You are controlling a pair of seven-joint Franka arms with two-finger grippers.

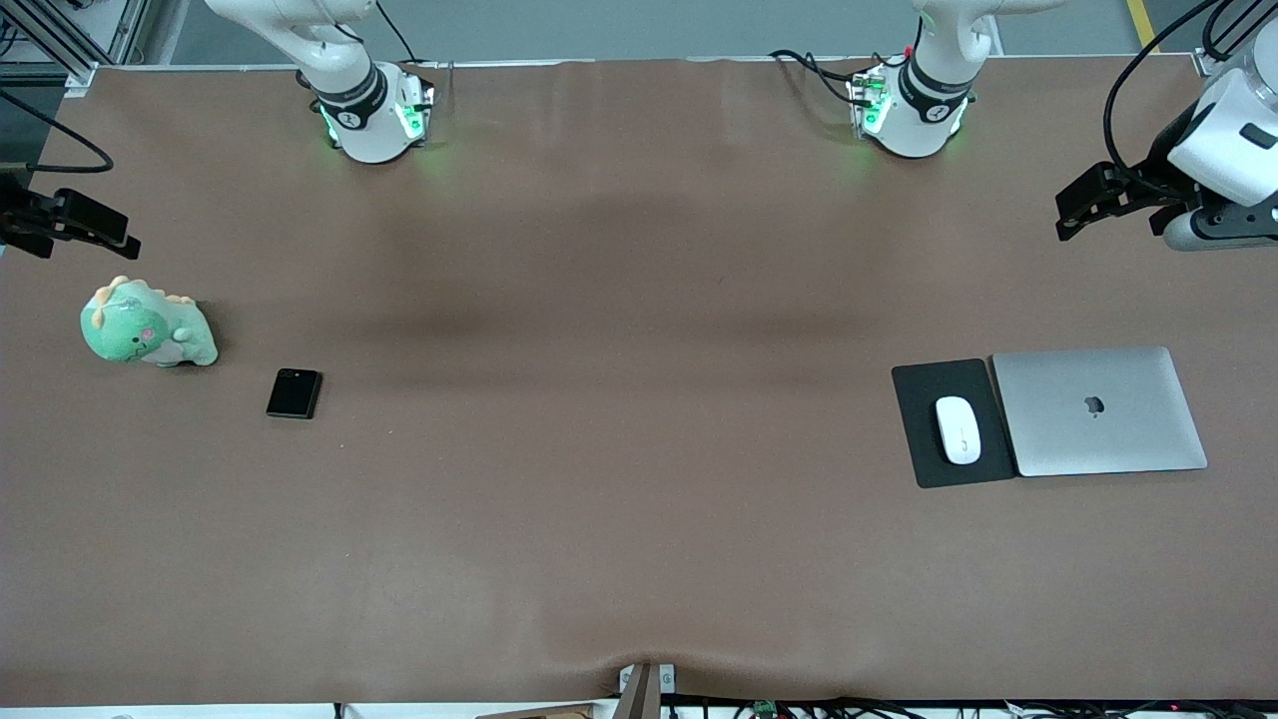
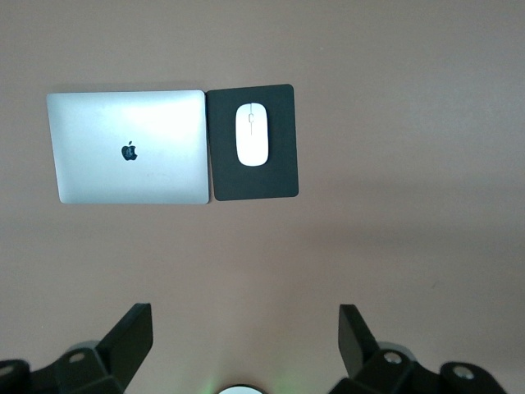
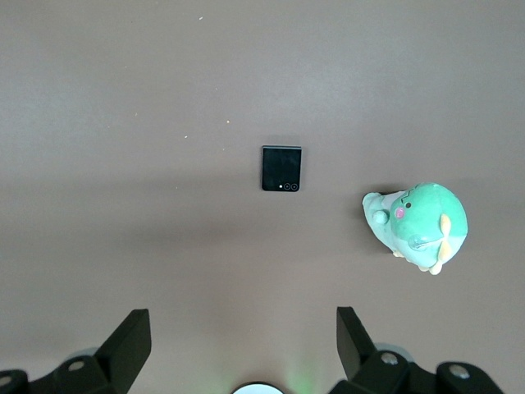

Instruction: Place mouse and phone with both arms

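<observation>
The white mouse (image 1: 957, 429) lies on a black mouse pad (image 1: 917, 394) toward the left arm's end of the table; it also shows in the left wrist view (image 2: 252, 134). The small black phone (image 1: 294, 393) lies flat on the brown table toward the right arm's end and shows in the right wrist view (image 3: 281, 168). My left gripper (image 1: 1083, 205) is up in the air over bare table at its end, open and empty (image 2: 246, 328). My right gripper (image 1: 75, 222) is up over bare table at its end, open and empty (image 3: 244, 328).
A closed silver laptop (image 1: 1098, 409) lies beside the mouse pad, toward the left arm's end. A green plush dinosaur (image 1: 145, 328) sits beside the phone, toward the right arm's end and a little farther from the front camera. Brown cloth covers the table.
</observation>
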